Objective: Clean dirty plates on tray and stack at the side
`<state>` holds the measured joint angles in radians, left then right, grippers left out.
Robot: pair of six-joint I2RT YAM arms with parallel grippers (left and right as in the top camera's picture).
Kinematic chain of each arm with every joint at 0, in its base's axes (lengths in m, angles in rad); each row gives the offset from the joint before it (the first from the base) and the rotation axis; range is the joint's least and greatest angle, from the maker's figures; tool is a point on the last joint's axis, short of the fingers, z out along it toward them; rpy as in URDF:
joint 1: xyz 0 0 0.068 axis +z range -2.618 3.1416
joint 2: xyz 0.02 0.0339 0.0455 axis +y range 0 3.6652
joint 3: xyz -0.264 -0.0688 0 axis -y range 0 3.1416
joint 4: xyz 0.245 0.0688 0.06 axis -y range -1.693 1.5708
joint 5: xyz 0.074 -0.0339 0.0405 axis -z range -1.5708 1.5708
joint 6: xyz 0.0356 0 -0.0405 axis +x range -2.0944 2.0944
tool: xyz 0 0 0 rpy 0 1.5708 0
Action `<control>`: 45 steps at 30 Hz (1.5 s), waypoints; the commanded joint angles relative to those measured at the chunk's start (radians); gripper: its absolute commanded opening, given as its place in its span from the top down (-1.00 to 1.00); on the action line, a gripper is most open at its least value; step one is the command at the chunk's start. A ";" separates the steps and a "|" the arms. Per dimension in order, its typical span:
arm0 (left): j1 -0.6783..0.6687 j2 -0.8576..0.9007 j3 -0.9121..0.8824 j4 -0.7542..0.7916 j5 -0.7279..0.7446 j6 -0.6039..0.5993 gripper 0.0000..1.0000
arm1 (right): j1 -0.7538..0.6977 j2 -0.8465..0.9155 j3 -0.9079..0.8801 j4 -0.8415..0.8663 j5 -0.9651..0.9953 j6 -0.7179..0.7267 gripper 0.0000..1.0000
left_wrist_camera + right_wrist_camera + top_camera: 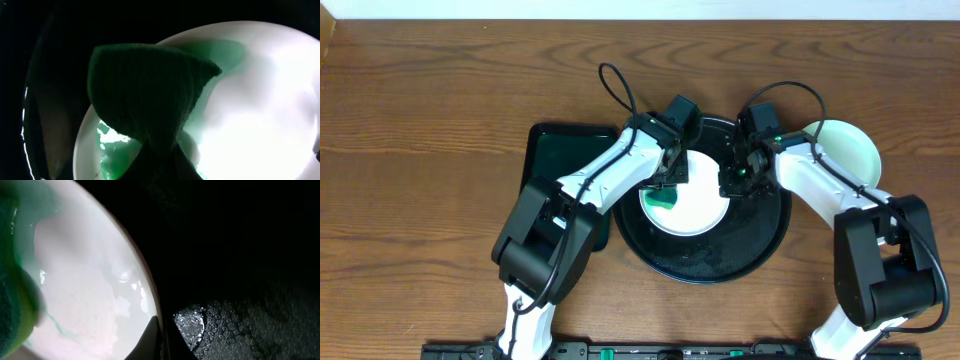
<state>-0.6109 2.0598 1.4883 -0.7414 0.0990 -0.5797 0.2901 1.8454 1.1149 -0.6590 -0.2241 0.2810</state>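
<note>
On the tray, one plate faces upward.

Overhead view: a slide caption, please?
Left tool presses a green sponge on the white plate in the black tray; right tool grips its rim.

Glossy smooth white plate, wet green streaks; matt sponge (rough scouring side) under left gripper; glossy black tray; wood-grain table.
</note>
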 commanded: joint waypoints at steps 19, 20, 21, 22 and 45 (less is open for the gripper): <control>0.003 0.045 -0.002 0.000 -0.006 -0.009 0.78 | 0.045 -0.001 -0.005 0.013 0.014 -0.051 0.82; 0.003 0.045 -0.002 -0.001 -0.006 -0.009 0.78 | 0.045 -0.001 -0.005 0.013 0.014 -0.051 0.87; 0.003 0.045 -0.002 -0.001 -0.005 -0.009 0.78 | 0.045 -0.001 -0.005 0.013 0.014 -0.051 0.95; 0.003 0.045 -0.002 -0.002 -0.005 -0.009 0.78 | 0.045 -0.001 -0.005 0.013 0.014 -0.051 0.98; 0.003 0.045 -0.002 -0.001 -0.006 -0.001 0.80 | 0.045 -0.001 -0.010 0.018 0.063 -0.051 0.97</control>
<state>-0.6109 2.0647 1.4883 -0.7406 0.1020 -0.5797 0.3195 1.8454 1.1110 -0.6533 -0.1574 0.2413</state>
